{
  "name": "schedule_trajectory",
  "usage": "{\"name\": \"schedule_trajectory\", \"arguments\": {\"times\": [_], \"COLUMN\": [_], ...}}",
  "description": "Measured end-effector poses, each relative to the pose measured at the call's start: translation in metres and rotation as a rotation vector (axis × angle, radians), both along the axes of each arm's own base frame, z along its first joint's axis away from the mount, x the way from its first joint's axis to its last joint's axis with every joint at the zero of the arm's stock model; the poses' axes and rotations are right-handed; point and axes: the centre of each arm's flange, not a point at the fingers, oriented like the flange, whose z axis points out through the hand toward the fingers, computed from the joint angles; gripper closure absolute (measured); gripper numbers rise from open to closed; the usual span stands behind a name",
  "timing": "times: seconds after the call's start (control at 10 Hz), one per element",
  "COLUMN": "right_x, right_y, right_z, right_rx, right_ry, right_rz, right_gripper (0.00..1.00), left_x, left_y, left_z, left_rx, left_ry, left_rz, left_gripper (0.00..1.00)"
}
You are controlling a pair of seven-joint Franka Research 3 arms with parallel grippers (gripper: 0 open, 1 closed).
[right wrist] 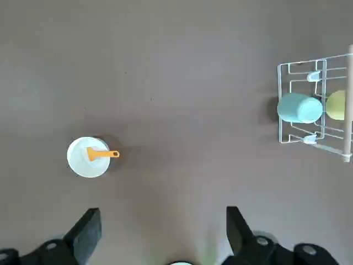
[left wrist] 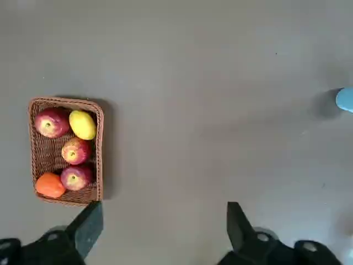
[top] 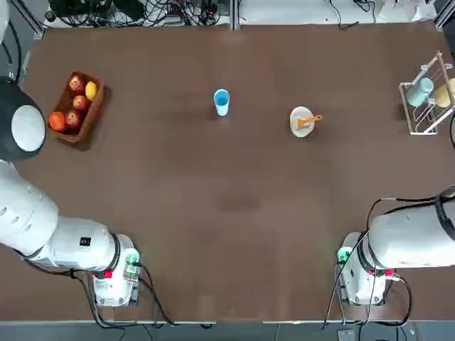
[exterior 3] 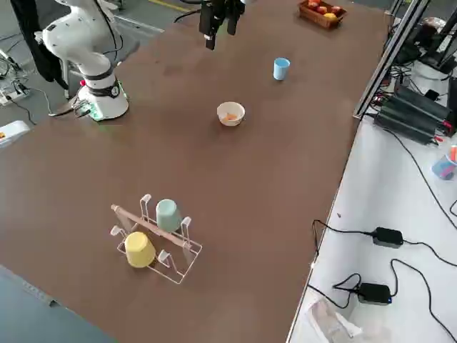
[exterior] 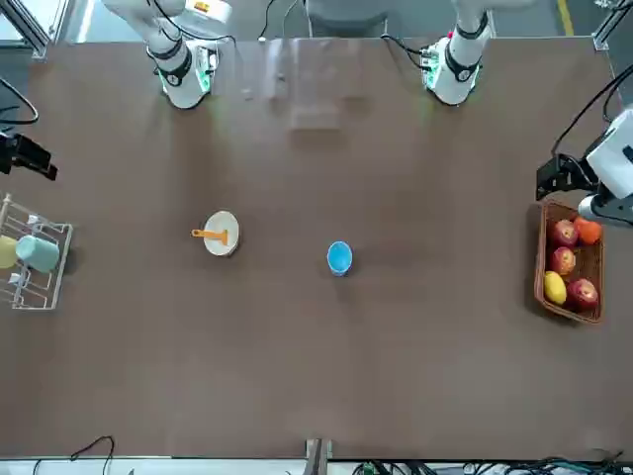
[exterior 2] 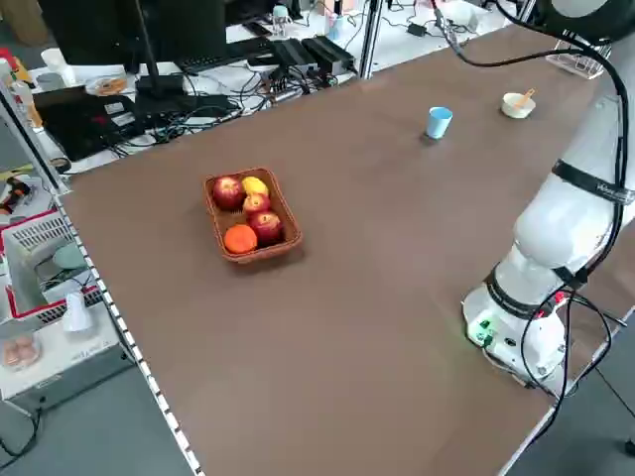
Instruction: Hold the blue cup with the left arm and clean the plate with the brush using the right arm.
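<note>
The blue cup stands upright in the far middle of the table, also seen as blue cup. To its right lies the plate, a small cream dish, with the orange-handled brush resting across it. My left gripper hangs open and empty high over the table's left part, the fruit basket below it and the cup's edge far off. My right gripper is open and empty too, high between the plate with the brush and the rack.
A wicker basket of apples, a lemon and an orange sits at the far left. A wire rack with a pale teal cup and a yellow one stands at the far right edge. Both arm bases stand at the near edge.
</note>
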Motion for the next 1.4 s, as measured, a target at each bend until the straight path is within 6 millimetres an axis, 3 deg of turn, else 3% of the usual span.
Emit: {"name": "schedule_trajectory", "arguments": {"times": [0.3, 0.5, 0.6, 0.9, 1.1, 1.3, 1.4], "right_x": [0.000, 0.000, 0.001, 0.003, -0.001, -0.022, -0.032], "right_y": [0.000, 0.000, 0.000, -0.041, -0.052, -0.089, -0.099], "right_z": [0.000, -0.004, -0.015, -0.080, -0.121, -0.170, -0.200], "right_rx": [0.000, 0.013, 0.066, 0.327, 0.493, 0.665, 0.744], "right_ry": [0.000, 0.008, 0.027, 0.081, 0.104, 0.098, 0.097], "right_rz": [0.000, -0.002, -0.013, -0.125, -0.100, 0.006, 0.058], "right_gripper": [0.00, 0.00, 0.00, 0.00, 0.00, 0.00, 0.00], "left_x": [0.002, 0.010, 0.018, 0.042, 0.057, 0.071, 0.079], "left_y": [0.007, -0.001, -0.008, -0.027, -0.031, -0.031, -0.031], "left_z": [-0.004, -0.023, -0.039, -0.074, -0.105, -0.153, -0.190], "left_rx": [-0.002, -0.105, -0.173, -0.321, -0.486, -0.678, -0.760], "left_ry": [0.006, 0.046, 0.067, 0.035, 0.029, 0.013, 0.007], "left_rz": [0.009, -0.016, -0.054, -0.241, -0.334, -0.466, -0.539], "left_gripper": [0.01, 0.01, 0.01, 0.01, 0.01, 0.01, 0.01]}}
